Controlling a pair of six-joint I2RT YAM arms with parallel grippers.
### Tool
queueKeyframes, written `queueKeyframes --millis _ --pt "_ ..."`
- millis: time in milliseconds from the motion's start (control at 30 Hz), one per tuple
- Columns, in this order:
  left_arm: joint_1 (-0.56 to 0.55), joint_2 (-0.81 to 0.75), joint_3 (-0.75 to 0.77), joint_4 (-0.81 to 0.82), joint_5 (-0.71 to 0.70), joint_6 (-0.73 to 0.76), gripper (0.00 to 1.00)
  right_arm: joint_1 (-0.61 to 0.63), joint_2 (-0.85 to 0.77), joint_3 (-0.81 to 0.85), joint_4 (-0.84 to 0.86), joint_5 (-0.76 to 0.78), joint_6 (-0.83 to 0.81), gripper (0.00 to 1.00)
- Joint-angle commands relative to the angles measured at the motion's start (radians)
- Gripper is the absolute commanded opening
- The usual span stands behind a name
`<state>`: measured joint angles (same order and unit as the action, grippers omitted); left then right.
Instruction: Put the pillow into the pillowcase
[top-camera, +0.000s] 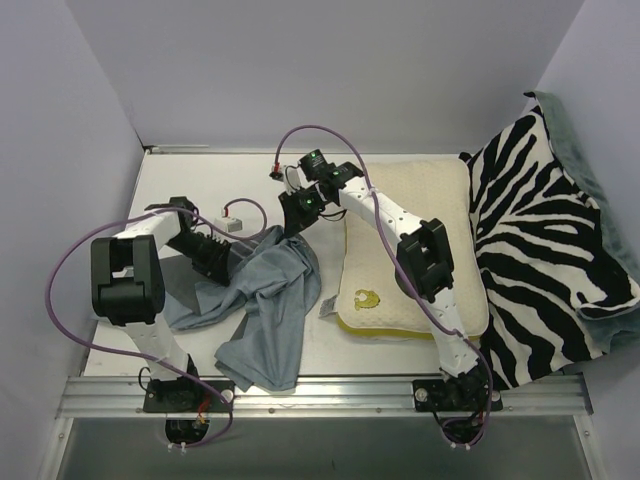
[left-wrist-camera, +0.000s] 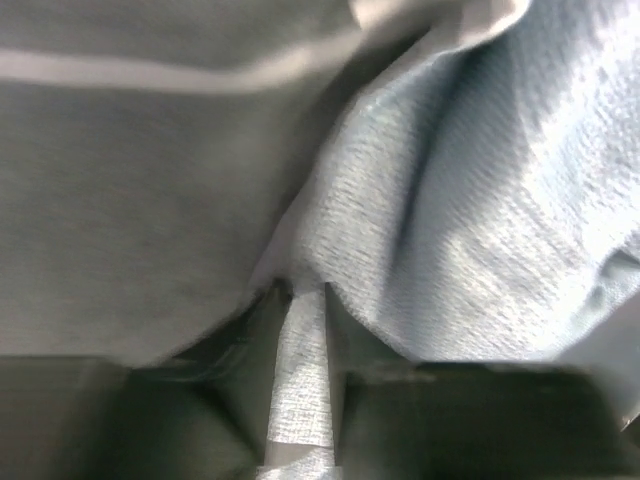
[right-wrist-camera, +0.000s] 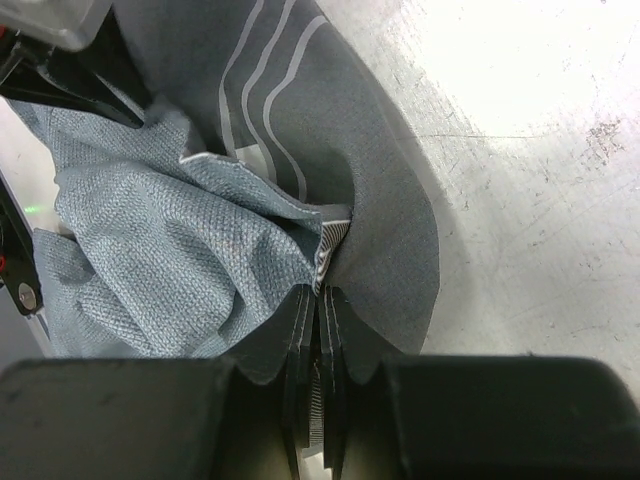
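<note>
The pillow (top-camera: 445, 195) lies flat on the surface (top-camera: 200, 180), right of centre. Its yellow logo (top-camera: 366, 298) is at the near left corner, and the right arm reaches across it. None of it is inside the pillowcase (top-camera: 265, 300), which lies just to its left as a crumpled blue-grey heap, with one flap trailing toward the near edge.

The right pincer (top-camera: 292, 230) comes down on the far end of the heap. The right wrist view shows the right pincer (right-wrist-camera: 318, 300) closed tight on a thin edge of the pillowcase (right-wrist-camera: 150, 250), where the lighter woven face meets the darker face with white lines.

The left pincer (top-camera: 238, 262) is buried in the left side of the heap. In the left wrist view the left pincer (left-wrist-camera: 302, 300) is clamped on a narrow fold of the pillowcase (left-wrist-camera: 480, 200).

A zebra-striped cloth (top-camera: 540, 240) lies along the pillow's right side, rising against the right wall.
</note>
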<state>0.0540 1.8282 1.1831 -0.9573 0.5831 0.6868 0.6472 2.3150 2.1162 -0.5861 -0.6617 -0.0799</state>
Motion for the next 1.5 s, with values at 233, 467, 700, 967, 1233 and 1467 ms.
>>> queueKeyframes --millis 233,467,700,967,1233,1467 --pt "0.064 -0.187 0.192 -0.165 0.017 -0.001 0.0 -0.004 -0.086 -0.016 -0.008 0.002 -0.018 0.03" --pt "0.201 -0.216 0.498 -0.228 0.015 -0.066 0.0 -0.011 -0.078 -0.091 -0.006 0.023 -0.024 0.24" --pt "0.127 -0.126 0.33 -0.287 0.053 0.065 0.6 -0.027 -0.069 -0.104 0.008 0.002 -0.006 0.11" --pt "0.043 0.043 0.22 -0.149 0.07 0.088 0.86 -0.021 -0.085 -0.108 0.008 0.005 -0.007 0.11" --pt "0.009 0.146 0.213 -0.158 0.095 0.14 0.78 -0.011 -0.098 -0.127 0.006 0.028 -0.021 0.11" --pt "-0.009 0.148 0.138 -0.166 0.09 0.163 0.74 -0.009 -0.1 -0.127 0.006 0.036 -0.027 0.11"
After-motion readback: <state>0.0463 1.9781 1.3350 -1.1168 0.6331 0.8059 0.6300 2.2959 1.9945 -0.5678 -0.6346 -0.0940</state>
